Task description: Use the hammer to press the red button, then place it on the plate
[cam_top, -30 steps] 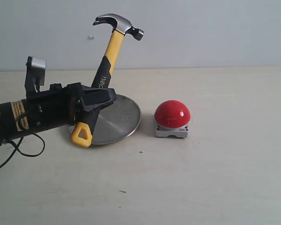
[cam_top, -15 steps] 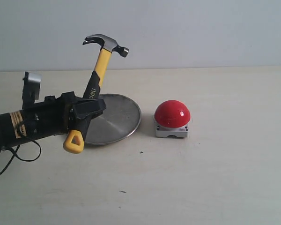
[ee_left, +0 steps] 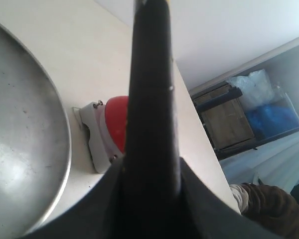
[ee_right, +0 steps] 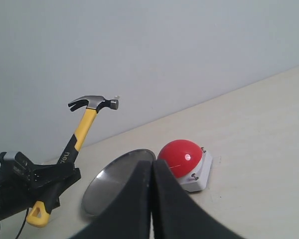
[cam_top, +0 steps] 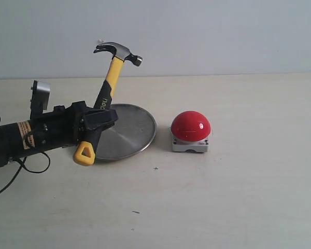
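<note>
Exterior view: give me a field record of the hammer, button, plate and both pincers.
hammer: lifted, head up, leaning toward the button side, clear of the button
left pincer: shut on the hammer's black grip
red button: on the table, right of the plate, nothing touching it
plate: flat on the table, bare surface showing, left edge hidden by the arm
right pincer: shut, empty
</note>
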You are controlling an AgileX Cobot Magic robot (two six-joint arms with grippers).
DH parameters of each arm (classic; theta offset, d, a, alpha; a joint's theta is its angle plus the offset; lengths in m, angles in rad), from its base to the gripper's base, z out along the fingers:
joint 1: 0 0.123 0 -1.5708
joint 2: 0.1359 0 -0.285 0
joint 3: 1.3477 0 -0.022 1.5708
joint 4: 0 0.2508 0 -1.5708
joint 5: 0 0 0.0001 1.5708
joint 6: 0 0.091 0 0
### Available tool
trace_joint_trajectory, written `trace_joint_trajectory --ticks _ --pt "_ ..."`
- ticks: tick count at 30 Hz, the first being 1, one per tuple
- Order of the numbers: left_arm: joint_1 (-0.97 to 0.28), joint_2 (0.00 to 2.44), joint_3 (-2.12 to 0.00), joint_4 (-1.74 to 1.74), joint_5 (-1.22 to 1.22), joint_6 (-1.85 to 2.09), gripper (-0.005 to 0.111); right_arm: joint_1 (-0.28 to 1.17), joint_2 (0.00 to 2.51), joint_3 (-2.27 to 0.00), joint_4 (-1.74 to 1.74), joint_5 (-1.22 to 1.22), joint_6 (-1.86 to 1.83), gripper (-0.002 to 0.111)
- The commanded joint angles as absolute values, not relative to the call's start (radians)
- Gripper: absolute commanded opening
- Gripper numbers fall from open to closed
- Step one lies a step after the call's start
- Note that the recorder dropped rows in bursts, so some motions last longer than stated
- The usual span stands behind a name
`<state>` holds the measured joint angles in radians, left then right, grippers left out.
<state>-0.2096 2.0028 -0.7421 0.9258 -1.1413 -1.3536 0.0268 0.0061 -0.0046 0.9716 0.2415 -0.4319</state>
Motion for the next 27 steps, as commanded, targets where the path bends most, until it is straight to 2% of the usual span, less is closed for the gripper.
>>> trace_joint_trajectory --ticks 1,10,18,27 --pt "-0.208 2.000 -0.759 0.909 -1.221 -1.338 0.000 0.023 0.000 0.000 0.969 0.237 -0.437 0.000" --pt "-0.208 2.000 -0.759 0.955 -1.221 -1.340 0.000 0.023 0.000 0.000 0.969 0.237 -0.437 0.000" --pt "-0.208 2.002 -0.685 0.758 -1.221 -1.403 0.000 0.023 0.000 0.000 0.969 0.237 -0.437 0.000" --pt "-0.208 2.002 -0.675 0.876 -1.221 -1.419 0.000 0.023 0.000 0.000 0.969 0.237 -0.437 0.000"
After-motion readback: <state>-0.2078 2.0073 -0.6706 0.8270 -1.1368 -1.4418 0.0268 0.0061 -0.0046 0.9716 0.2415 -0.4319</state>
